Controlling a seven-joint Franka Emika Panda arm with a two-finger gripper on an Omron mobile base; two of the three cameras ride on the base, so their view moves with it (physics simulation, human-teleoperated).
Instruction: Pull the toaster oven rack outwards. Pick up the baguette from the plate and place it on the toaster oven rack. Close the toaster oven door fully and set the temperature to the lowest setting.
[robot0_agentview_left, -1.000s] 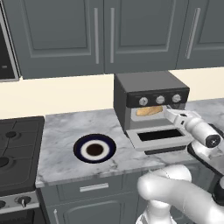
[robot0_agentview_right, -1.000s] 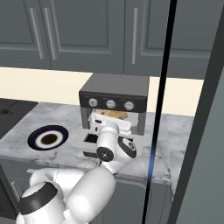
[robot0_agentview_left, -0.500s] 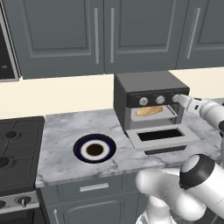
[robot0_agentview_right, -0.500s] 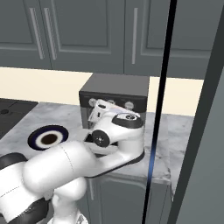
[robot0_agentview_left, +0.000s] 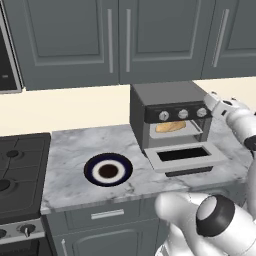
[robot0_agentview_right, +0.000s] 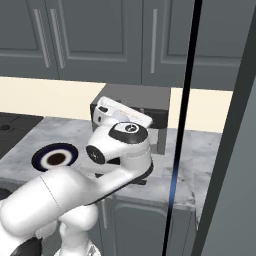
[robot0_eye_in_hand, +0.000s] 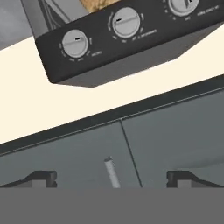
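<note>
The toaster oven (robot0_agentview_left: 167, 102) stands on the counter with its door (robot0_agentview_left: 184, 158) folded down flat. The baguette (robot0_agentview_left: 171, 127) lies inside the cavity on the rack (robot0_agentview_left: 189, 133). Left of the oven, the dark plate (robot0_agentview_left: 108, 171) has nothing on it. My gripper (robot0_agentview_left: 209, 100) hovers at the oven's upper right corner, level with the control strip. In the hand view it (robot0_eye_in_hand: 111, 178) is open with nothing between its fingertips (robot0_eye_in_hand: 42, 176), and it looks at the knobs (robot0_eye_in_hand: 126, 22) from a rolled angle. A bit of the baguette (robot0_eye_in_hand: 97, 3) shows past the strip.
Grey wall cabinets (robot0_agentview_left: 115, 40) hang above the oven. A black stove (robot0_agentview_left: 15, 175) sits at the counter's left end. In the right base view my own white arm (robot0_agentview_right: 117, 155) covers most of the oven, and a dark vertical edge (robot0_agentview_right: 182, 130) runs beside it.
The hand has risen from in front of the open cavity to the level of the control strip and rolled over. The baguette, door and plate have not moved.
</note>
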